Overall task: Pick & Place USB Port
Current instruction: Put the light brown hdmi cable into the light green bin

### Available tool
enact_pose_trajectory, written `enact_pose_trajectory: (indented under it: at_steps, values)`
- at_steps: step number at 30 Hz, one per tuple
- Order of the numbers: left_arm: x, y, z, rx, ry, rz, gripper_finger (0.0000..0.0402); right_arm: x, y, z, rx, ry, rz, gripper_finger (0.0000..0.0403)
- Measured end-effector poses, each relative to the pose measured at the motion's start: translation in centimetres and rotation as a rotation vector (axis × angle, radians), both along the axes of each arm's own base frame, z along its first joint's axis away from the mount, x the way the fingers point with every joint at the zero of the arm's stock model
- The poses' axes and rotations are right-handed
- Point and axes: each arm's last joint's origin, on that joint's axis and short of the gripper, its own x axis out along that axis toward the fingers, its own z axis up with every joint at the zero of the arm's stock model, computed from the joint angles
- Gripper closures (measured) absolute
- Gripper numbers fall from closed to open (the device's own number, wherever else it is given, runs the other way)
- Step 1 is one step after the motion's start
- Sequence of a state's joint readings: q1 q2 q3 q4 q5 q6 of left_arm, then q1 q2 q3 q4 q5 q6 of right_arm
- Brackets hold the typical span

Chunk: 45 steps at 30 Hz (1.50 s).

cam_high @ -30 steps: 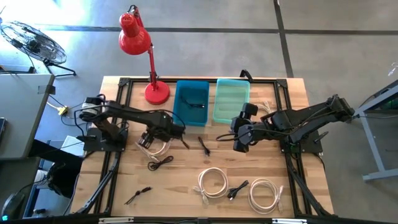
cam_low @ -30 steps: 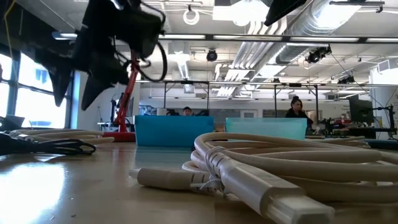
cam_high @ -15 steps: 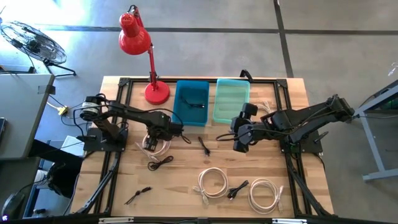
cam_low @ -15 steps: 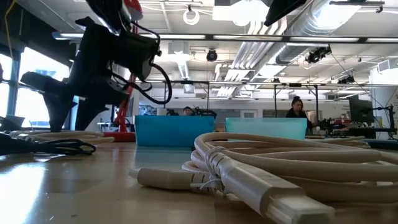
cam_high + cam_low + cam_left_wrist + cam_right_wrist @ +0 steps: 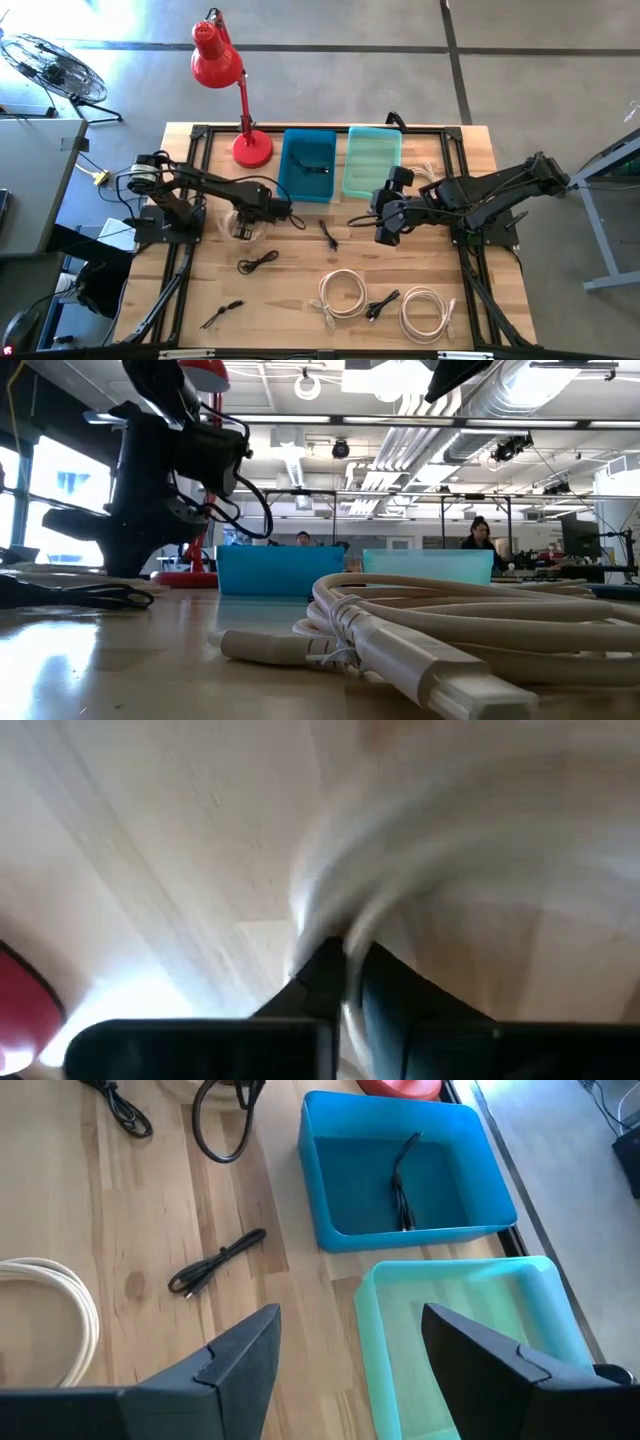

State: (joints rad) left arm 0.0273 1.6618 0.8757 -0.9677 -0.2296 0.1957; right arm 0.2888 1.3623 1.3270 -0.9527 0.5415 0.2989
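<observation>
My left gripper (image 5: 240,222) is down at the table's left, on a coiled white cable (image 5: 252,231), with a strand of it between the closed fingers (image 5: 345,970). The left wrist view is blurred. My right gripper (image 5: 384,233) hangs open over the table's middle, near the teal bin (image 5: 470,1330), with nothing between its fingers (image 5: 350,1320). A blue bin (image 5: 308,165) at the far middle holds one black cable (image 5: 403,1175). Loose black cables (image 5: 328,233), (image 5: 258,262) lie on the wood. My left gripper pinches a strand of the white cable coil (image 5: 345,1005) between its two fingers, which come from above and point down. The coil lies on the table around the fingers. Which part of the coil the strand belongs to cannot be told through the blur.
A red desk lamp (image 5: 235,95) stands at the far left beside the blue bin. Two more white coils (image 5: 342,293), (image 5: 425,310) and short black cables (image 5: 382,304), (image 5: 220,313) lie near the front edge. People stand in the room behind the table (image 5: 478,538).
My left gripper has gone down, from above the table onto the white coil. My right arm has kept still.
</observation>
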Motion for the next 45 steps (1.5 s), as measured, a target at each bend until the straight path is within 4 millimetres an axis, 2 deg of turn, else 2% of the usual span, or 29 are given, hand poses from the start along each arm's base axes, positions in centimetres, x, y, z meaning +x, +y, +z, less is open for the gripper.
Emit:
enact_pose_trajectory:
  at_steps: [6,11,18,24,29,33,36,40,45]
  values:
    - [-0.1,0.0,0.0,0.038,0.007,0.01,0.0392,0.0,0.1,0.0,0.024,0.007,0.017,0.0167]
    - [-0.2,-0.1,1.1,0.042,-0.032,0.023,0.0392,0.0,0.1,0.0,0.031,0.008,0.021,0.0167]
    - [-0.5,-1.2,5.1,0.061,-0.176,0.012,0.0392,0.0,0.1,0.0,0.028,0.008,0.026,0.0167]
    - [-1.8,-2.4,10.3,0.139,-0.344,0.021,0.0393,0.0,0.1,0.0,0.018,0.008,0.025,0.0167]
    - [-3.9,-3.6,15.4,0.188,-0.62,-0.003,0.0393,0.1,0.1,0.0,0.0,0.014,0.045,0.0167]
    - [-5.9,-4.4,19.2,0.231,-0.962,-0.07,0.0393,0.2,0.1,0.1,-0.021,0.001,0.059,0.0167]
    - [-7.3,-4.8,21.3,0.272,-1.21,-0.151,0.0393,0.5,0.1,0.4,-0.044,-0.035,0.064,0.0166]
    - [-8.1,-4.9,22.3,0.319,-1.44,-0.285,0.0394,1.2,0.3,1.0,-0.056,-0.124,0.089,0.0167]
    - [-7.3,-5.4,21.3,0.348,-1.63,-0.424,0.0394,2.3,0.7,2.2,-0.057,-0.26,0.163,0.0166]
